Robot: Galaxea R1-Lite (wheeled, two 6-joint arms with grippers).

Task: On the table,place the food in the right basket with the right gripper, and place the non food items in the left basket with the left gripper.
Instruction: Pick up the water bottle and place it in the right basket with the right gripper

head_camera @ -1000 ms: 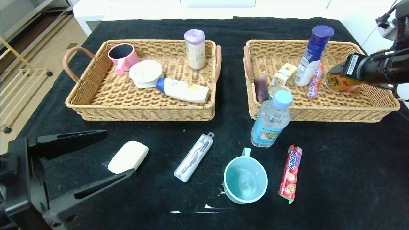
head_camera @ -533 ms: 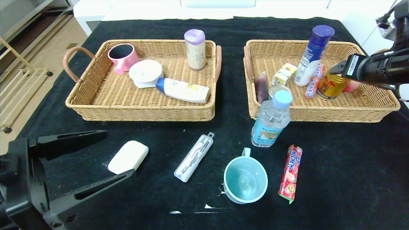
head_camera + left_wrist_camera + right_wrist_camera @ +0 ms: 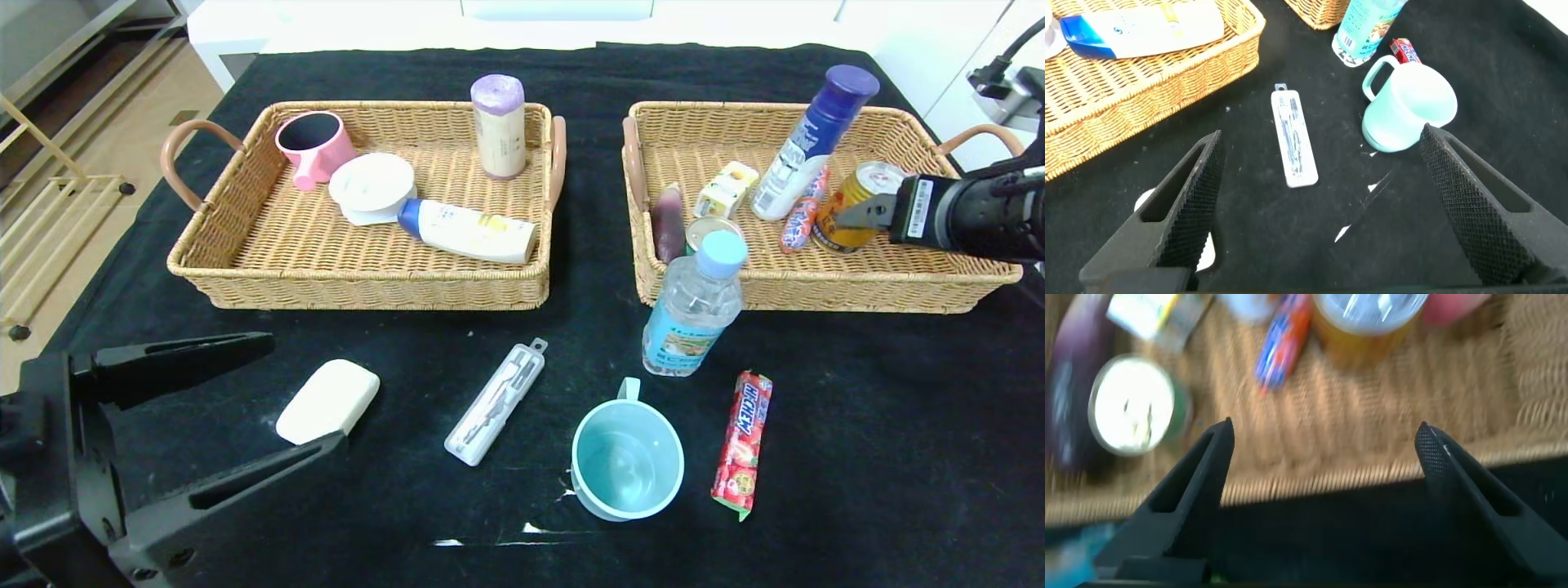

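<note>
Wicker right basket (image 3: 816,282) holds cylindrical gold can (image 3: 849,214).

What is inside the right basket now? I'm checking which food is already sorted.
The right basket holds a gold can, blue-capped bottle, candy stick, yellow pack, purple eggplant. The water bottle partly hides a tin.

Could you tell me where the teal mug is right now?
The teal mug stands on the table's near edge, right of centre, between the clear case and candy stick.

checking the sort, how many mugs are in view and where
2. A pink mug lies in the left basket, at its far left corner. A teal mug stands on the table, between the clear case and the red candy pack.
</note>
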